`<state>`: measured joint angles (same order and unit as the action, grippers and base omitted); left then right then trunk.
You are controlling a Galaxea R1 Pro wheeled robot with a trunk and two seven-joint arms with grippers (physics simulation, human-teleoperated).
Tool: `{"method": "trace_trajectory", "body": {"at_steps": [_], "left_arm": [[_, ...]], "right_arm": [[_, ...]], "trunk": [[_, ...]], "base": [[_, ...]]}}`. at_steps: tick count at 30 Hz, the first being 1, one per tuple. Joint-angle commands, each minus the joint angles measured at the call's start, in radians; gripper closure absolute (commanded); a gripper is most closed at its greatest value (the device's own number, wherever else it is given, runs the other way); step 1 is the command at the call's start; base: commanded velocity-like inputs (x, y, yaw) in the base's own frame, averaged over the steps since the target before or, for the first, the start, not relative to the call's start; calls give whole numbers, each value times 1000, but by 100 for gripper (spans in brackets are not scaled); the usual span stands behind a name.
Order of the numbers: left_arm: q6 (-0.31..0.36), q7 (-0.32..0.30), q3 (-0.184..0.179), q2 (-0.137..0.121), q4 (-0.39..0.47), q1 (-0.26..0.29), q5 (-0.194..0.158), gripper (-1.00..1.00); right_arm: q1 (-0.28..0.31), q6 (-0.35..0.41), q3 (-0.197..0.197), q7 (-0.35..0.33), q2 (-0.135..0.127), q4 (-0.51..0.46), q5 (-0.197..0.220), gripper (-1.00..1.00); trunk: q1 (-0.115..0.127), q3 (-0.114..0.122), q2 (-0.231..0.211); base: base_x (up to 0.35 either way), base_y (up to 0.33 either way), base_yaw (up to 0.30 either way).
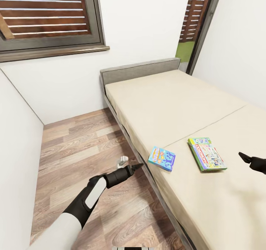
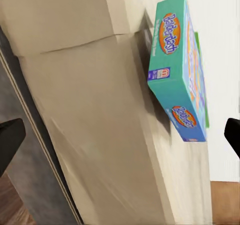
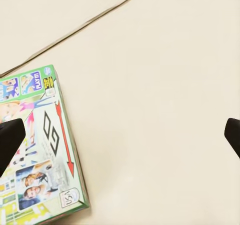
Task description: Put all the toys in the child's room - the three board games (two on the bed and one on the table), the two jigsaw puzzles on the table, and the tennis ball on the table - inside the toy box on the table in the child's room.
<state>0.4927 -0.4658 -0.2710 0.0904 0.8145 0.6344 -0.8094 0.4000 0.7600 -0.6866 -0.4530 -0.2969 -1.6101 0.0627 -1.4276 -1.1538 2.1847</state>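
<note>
Two board games lie flat on the bed [image 1: 177,105]: the blue box [image 1: 162,158] near the bed's long floor-side edge, the green-white-red box [image 1: 207,154] further in, apart from it. The left gripper [image 1: 136,166] is held just off that edge, level with the blue box, fingers spread and empty. The right gripper [image 1: 248,158] hovers beside the green box, fingers released. The blue box should be approached squarely so its narrow sides are spanned. No container is seen here.
</note>
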Motion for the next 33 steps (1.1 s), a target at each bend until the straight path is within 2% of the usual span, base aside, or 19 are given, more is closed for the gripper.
{"method": "trace_trajectory", "body": {"at_steps": [1, 5, 12, 23, 33], "left_arm": [[8, 1, 0, 0, 0, 1, -8, -100], [8, 0, -18, 3, 18, 4, -11, -100], [8, 1, -31, 6, 33, 5, -13, -100], [9, 0, -34, 6, 43, 8, -14, -100], [12, 2, -33, 3, 101, 8, -14, -100]], "right_arm": [[1, 7, -1, -1, 0, -1, 6, -100], [0, 7, -1, -1, 2, -1, 6, -100], [-1, 7, 0, -1, 3, -1, 6, -100], [-2, 6, 1, -1, 4, -1, 6, -100], [-2, 6, 1, -3, 5, -1, 6, -100]], "trunk": [[0, -1, 0], [0, -1, 0], [0, -1, 0], [0, -1, 0], [0, -1, 0]], "base": [[0, 0, -16], [0, 0, -11], [0, 0, -6], [0, 0, -2], [0, 0, 0]]}}
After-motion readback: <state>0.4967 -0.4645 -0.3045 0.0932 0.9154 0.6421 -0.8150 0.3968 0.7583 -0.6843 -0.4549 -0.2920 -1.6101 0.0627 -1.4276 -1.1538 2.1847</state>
